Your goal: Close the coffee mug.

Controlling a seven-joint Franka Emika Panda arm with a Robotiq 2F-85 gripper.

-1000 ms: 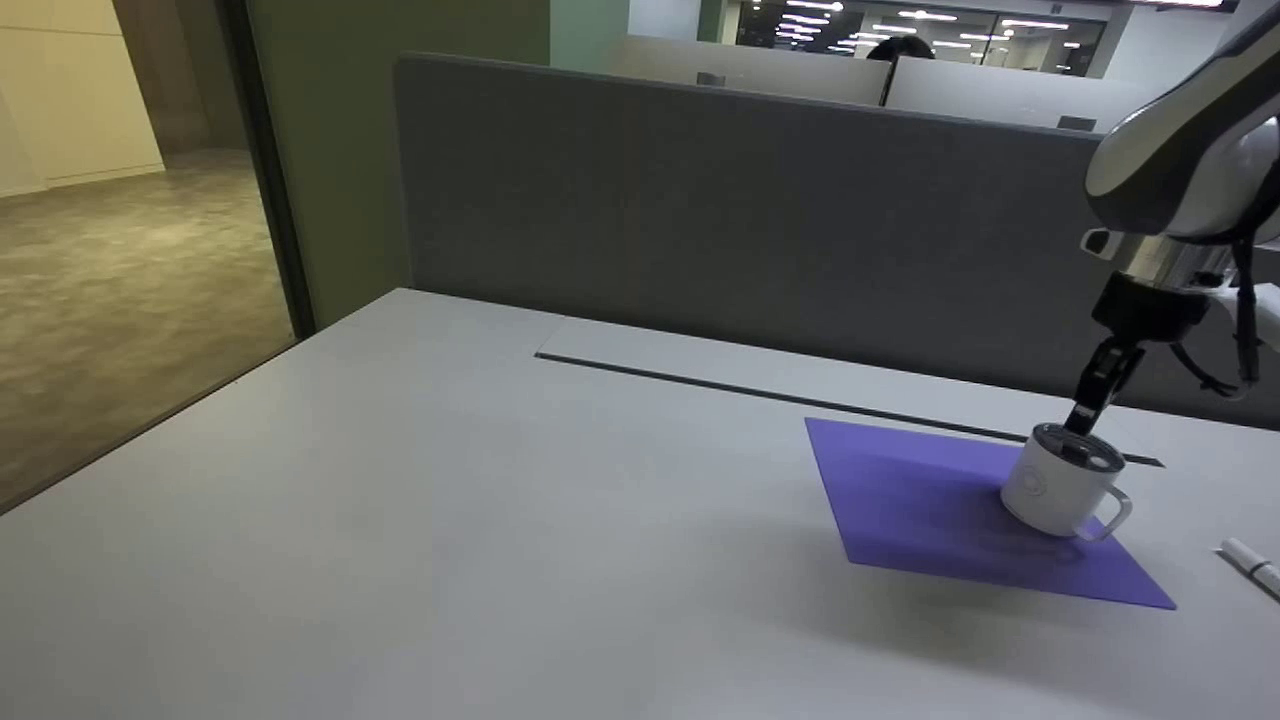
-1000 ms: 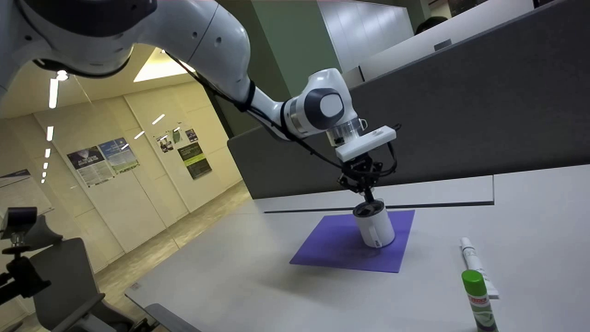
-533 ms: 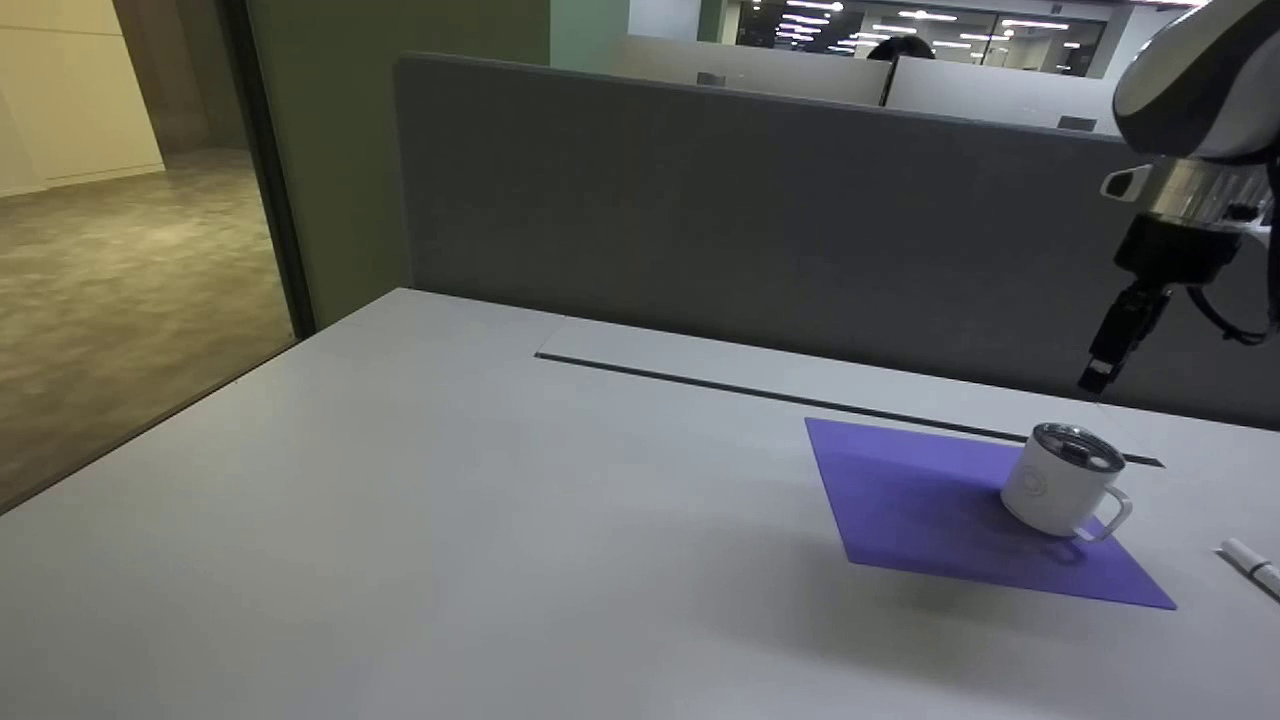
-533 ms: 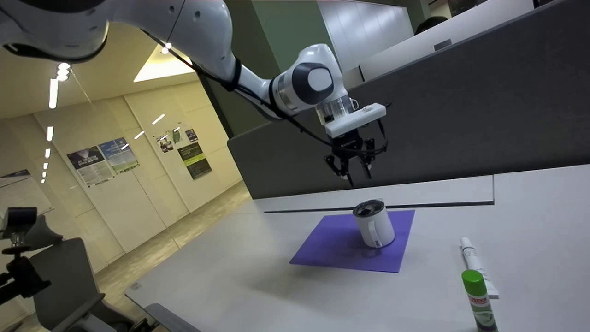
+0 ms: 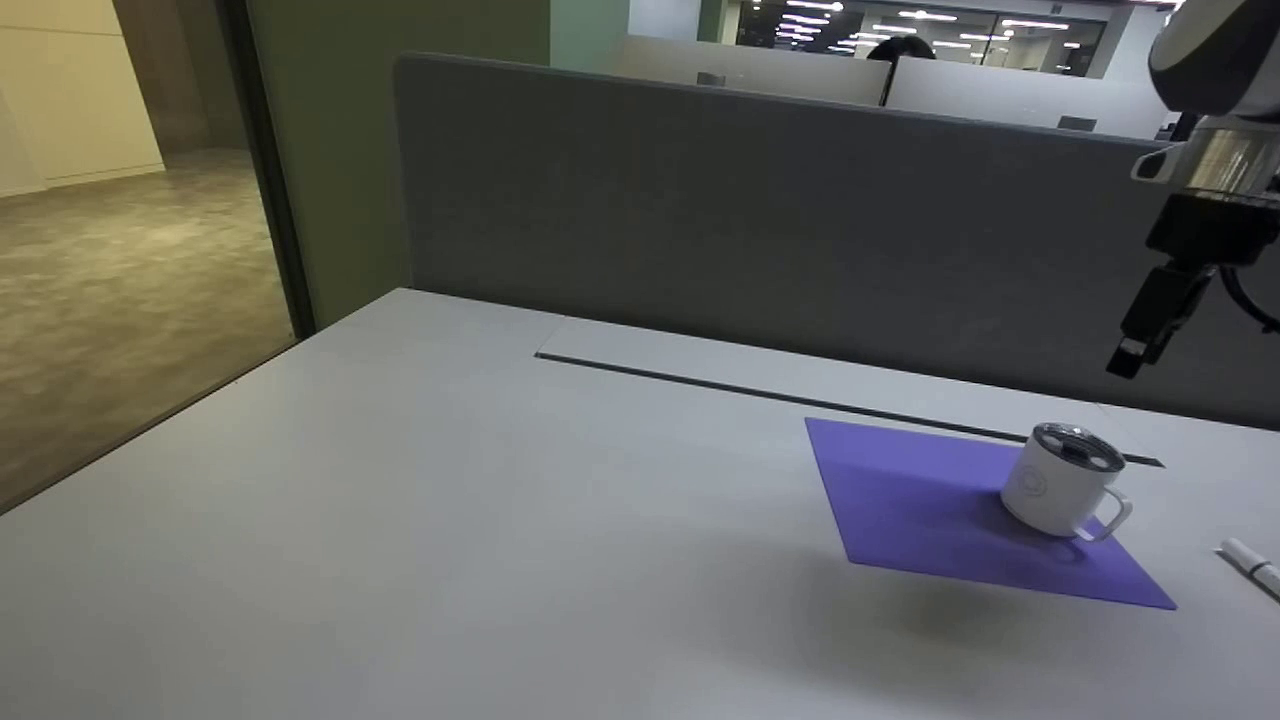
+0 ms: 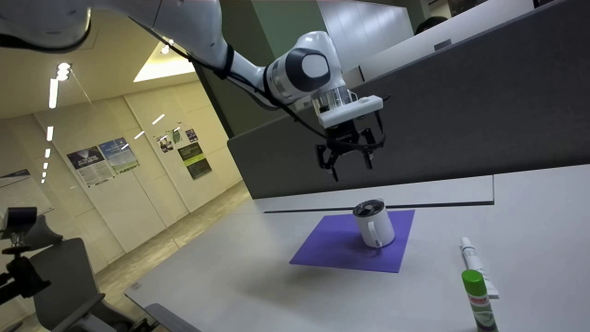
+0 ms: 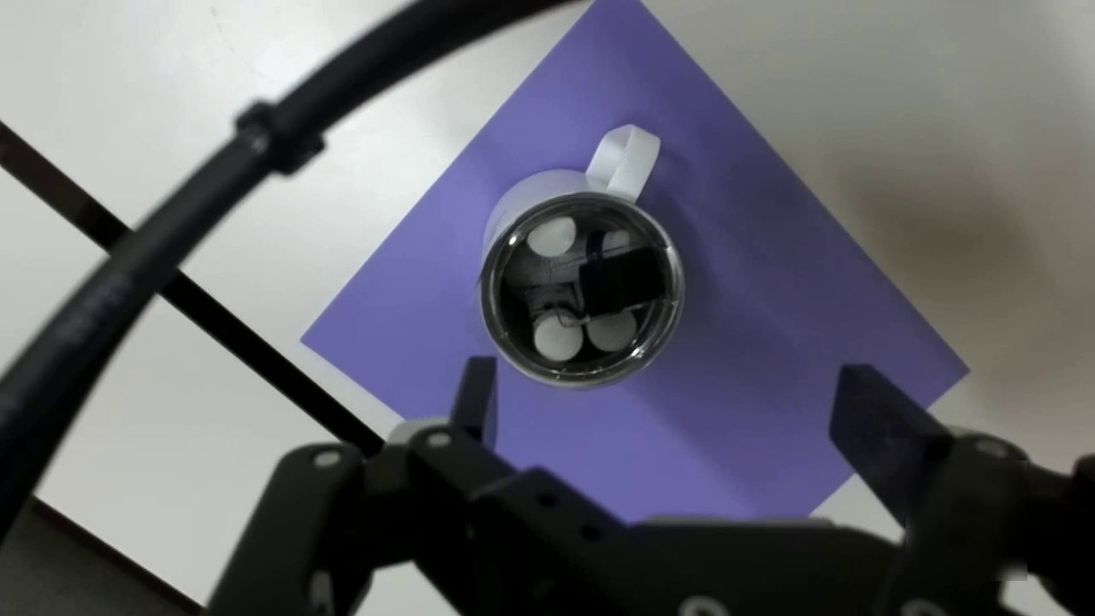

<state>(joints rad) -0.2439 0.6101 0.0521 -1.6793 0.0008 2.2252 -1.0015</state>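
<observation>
The white coffee mug stands upright on the purple mat, its dark lid seated on top. In the wrist view the lid looks clear and dark, with a black tab across one side; pale round spots show there, perhaps reflections. In both exterior views my gripper hangs in the air above the mug, touching nothing. Its two fingers are spread wide with nothing between them, and in the wrist view the gripper shows only mat in the gap.
A white tube and a green-capped bottle are on the table to one side of the mat. A grey partition rises behind the table, and a dark slot runs along its back. A black cable crosses the wrist view.
A second ago my fingers were together, reaching down to the lid. The gripper has since lifted up and back off the mug and spread its fingers. Mug and mat have stayed in place.
</observation>
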